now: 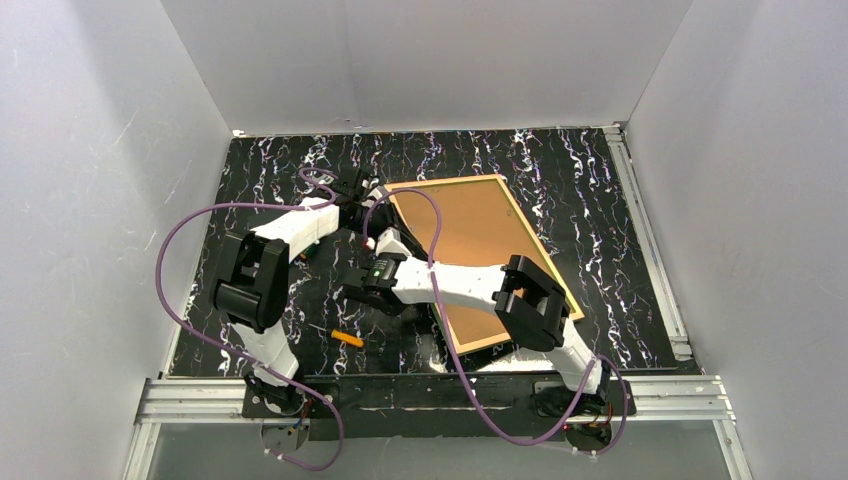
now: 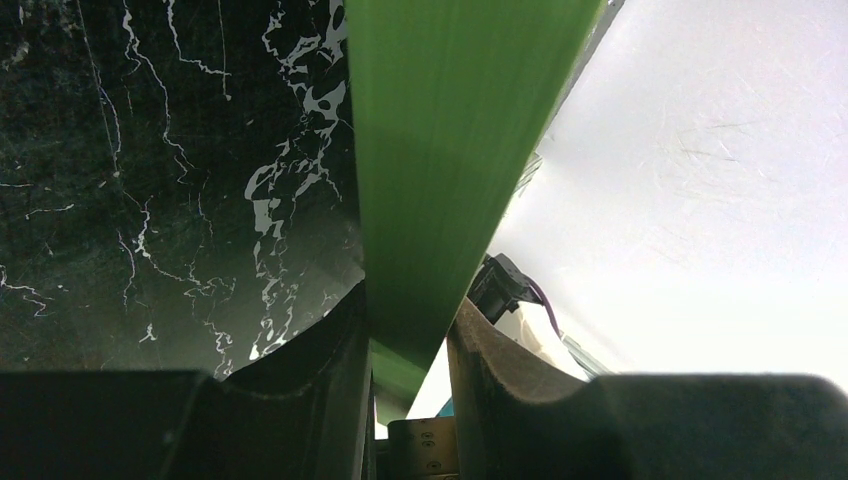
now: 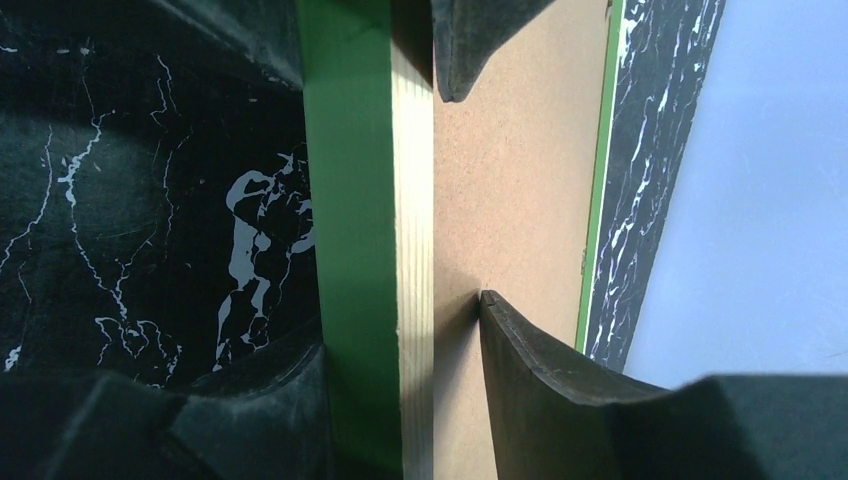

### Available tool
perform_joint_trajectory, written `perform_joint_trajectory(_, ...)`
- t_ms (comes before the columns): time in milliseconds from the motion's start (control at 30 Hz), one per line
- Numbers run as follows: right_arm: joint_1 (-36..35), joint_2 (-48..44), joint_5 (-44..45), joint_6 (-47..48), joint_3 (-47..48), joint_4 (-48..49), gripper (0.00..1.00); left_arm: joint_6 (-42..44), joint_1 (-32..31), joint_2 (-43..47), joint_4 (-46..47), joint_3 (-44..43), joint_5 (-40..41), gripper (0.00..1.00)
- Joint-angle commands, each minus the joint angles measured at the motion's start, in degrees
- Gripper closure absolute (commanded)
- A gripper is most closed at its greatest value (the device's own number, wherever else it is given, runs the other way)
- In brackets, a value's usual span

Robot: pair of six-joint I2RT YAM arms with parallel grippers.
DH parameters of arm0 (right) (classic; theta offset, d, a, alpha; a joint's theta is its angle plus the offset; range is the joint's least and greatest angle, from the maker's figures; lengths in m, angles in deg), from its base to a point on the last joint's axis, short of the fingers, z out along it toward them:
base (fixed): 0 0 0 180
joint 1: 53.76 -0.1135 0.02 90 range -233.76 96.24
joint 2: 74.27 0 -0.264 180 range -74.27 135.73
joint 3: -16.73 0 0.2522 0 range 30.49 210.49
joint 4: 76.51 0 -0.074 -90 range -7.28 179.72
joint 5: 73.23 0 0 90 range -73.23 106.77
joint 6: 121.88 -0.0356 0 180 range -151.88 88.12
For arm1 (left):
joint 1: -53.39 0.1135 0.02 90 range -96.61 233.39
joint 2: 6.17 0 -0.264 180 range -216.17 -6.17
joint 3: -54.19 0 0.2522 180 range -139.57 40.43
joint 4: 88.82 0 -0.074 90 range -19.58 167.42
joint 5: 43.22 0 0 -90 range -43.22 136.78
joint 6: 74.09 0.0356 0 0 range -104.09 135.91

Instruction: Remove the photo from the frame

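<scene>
The left arm [image 1: 290,228] is stretched forward and bent inward, its wrist brought low at the far left corner of the frame [image 1: 541,245]. The left fingers [image 2: 505,385] are closed on the frame's bright green rail, which runs up between them with one finger pressed to each side.

The right arm [image 1: 470,285] is folded across to the left, its wrist turned over the frame's left rail, nearer the bases than the left fingers. The right fingers [image 3: 535,395] are set partly apart astride that rail. The outer finger is laid against the green side, and the inner tip is placed at the brown backing board [image 1: 470,235], just beside the wood-coloured back edge. Whether the rail is clamped cannot be told.

The frame is turned back-up on the marbled table [image 1: 610,210], spread out to the right of both pairs of fingers. A small orange object [image 1: 347,338] is seen on the table, near the right fingers and on their base side.
</scene>
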Motion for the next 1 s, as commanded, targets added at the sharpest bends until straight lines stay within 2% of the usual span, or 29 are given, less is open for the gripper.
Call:
perform_joint_trajectory(0,-0.09,1.71,4.28,-2.92,1.92,-4.5,0.48,-1.36,1.01,3.38,-6.15,-1.74,-4.52,1.0)
perform_joint_trajectory(100,-0.02,3.07,6.35,-5.37,3.26,-9.23,0.52,-1.59,1.26,3.32,-6.08,-1.93,-5.08,0.98)
perform_joint_trajectory(200,-0.07,3.87,8.3,-8.14,4.53,-13.51,0.55,-1.72,1.4,3.41,-5.71,-1.98,-5.47,0.88)
perform_joint_trajectory(300,-0.09,3.0,9.65,-8.83,4.32,-15.17,0.6,-1.77,1.62,3.87,-4.97,-1.77,-5.76,0.7)
perform_joint_trajectory(400,-0.02,1.8,10.77,-7.59,3.44,-15.33,0.72,-1.71,2.75,4.68,-4.2,-1.69,-5.81,0.49)
perform_joint_trajectory(533,0.0,0.55,11.59,-7.38,3.43,-17.47,0.85,-0.84,7.08,8.32,-3.83,-2.63,-5.97,0.36)
perform_joint_trajectory(633,0.0,-1.1,12.45,-7.48,3.06,-18.68,0.94,4.94,9.25,12.68,-11.19,-6.29,-2.68,0.27)
perform_joint_trajectory(667,0.19,-1.65,12.73,-7.19,3.1,-18.94,0.98,7.3,9.4,13.83,-15.16,-8.19,-1.08,0.15)
perform_joint_trajectory(700,0.44,-2.28,13.06,-7.01,3.2,-19.37,0.99,9.61,9.46,14.84,-18.66,-10.39,0.89,0.08)
perform_joint_trajectory(800,1.42,-4.49,13.77,-6.08,4.12,-20.34,0.99,12.62,9.47,18.09,-25.09,-14.23,5.22,0.04)
perform_joint_trajectory(967,3.16,-9.77,12.26,1.65,4.81,-15.77,0.99,13.53,9.55,23.24,-28.67,-15.05,12.49,0.02)
